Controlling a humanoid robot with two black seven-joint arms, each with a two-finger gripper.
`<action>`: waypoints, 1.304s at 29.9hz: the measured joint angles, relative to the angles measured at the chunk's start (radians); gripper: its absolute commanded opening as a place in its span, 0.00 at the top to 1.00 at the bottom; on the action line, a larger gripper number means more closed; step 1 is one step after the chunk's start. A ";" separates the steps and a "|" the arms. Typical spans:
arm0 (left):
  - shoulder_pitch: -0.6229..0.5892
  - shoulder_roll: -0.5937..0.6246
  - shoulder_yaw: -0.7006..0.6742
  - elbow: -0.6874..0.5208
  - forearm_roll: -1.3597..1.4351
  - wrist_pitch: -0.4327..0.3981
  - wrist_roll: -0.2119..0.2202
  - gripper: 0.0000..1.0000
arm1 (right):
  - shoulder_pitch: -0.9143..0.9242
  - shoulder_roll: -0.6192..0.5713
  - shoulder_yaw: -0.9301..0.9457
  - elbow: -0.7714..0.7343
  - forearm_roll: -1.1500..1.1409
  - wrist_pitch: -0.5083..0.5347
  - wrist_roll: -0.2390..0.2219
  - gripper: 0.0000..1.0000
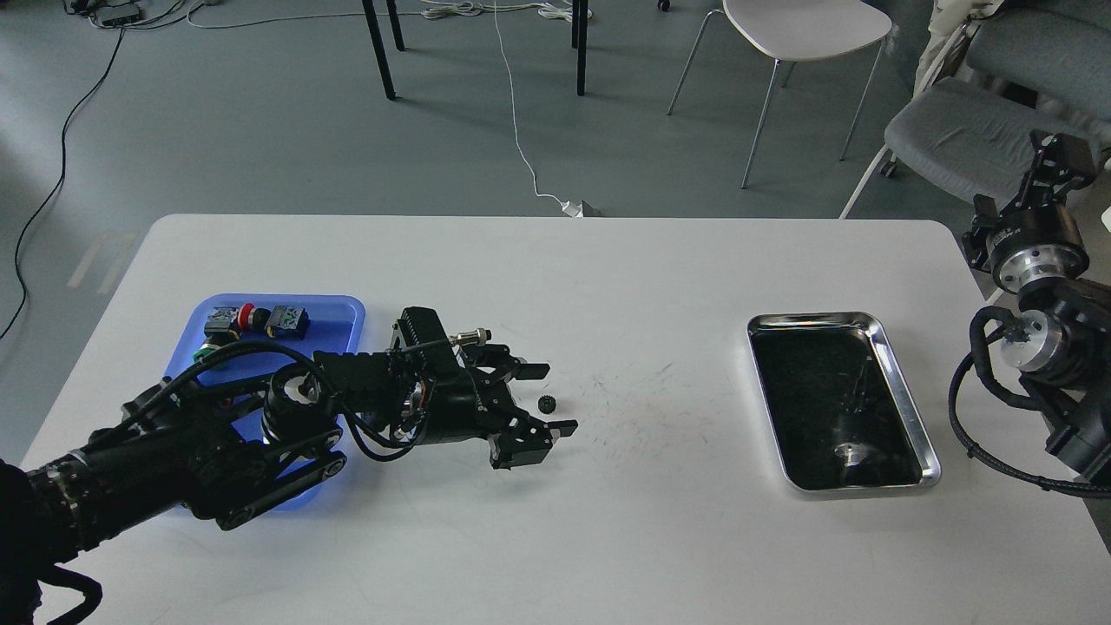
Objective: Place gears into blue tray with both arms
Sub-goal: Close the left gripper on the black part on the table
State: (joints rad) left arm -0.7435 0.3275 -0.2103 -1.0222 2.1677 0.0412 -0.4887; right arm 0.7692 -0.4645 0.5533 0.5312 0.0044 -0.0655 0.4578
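Note:
One tiny black gear point(547, 404) lies on the white table, left of centre. My left gripper point(558, 398) is open, low over the table, with one finger point(531, 371) behind the gear and the other point(555, 427) in front of it, so the gear sits between them. The blue tray point(345, 305) is at the left, partly hidden under my left arm. My right gripper point(1064, 160) is raised off the table's right edge; it looks dark and its fingers cannot be told apart.
Coloured push-button switches point(253, 320) lie at the back of the blue tray. A shiny silver tray point(910, 415) sits on the right of the table. Chairs stand on the floor behind the table.

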 measured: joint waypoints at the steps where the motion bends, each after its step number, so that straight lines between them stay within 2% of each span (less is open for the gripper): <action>1: -0.004 -0.011 0.006 0.013 0.007 0.007 0.000 0.16 | -0.001 0.000 0.000 0.000 0.000 -0.001 0.001 0.03; 7: -0.031 -0.073 0.054 0.084 0.014 0.049 0.000 0.18 | -0.001 0.001 0.001 0.000 0.000 -0.007 0.002 0.03; 10: -0.041 -0.094 0.066 0.109 0.014 0.064 0.000 0.24 | -0.001 -0.003 0.001 0.001 0.000 -0.008 0.003 0.03; 26: -0.090 -0.114 0.156 0.220 0.014 0.190 0.000 0.26 | -0.010 -0.003 -0.003 0.001 0.000 -0.010 0.007 0.03; 34: -0.091 -0.107 0.213 0.235 0.014 0.249 0.000 0.39 | -0.010 -0.001 -0.005 0.003 0.000 -0.011 0.007 0.03; 39: -0.087 -0.107 0.219 0.244 0.014 0.256 0.000 0.46 | -0.010 0.000 -0.008 0.003 0.000 -0.011 0.007 0.03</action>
State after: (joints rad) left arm -0.8306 0.2207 0.0089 -0.7787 2.1817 0.2971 -0.4888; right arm 0.7597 -0.4648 0.5452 0.5339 0.0047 -0.0768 0.4650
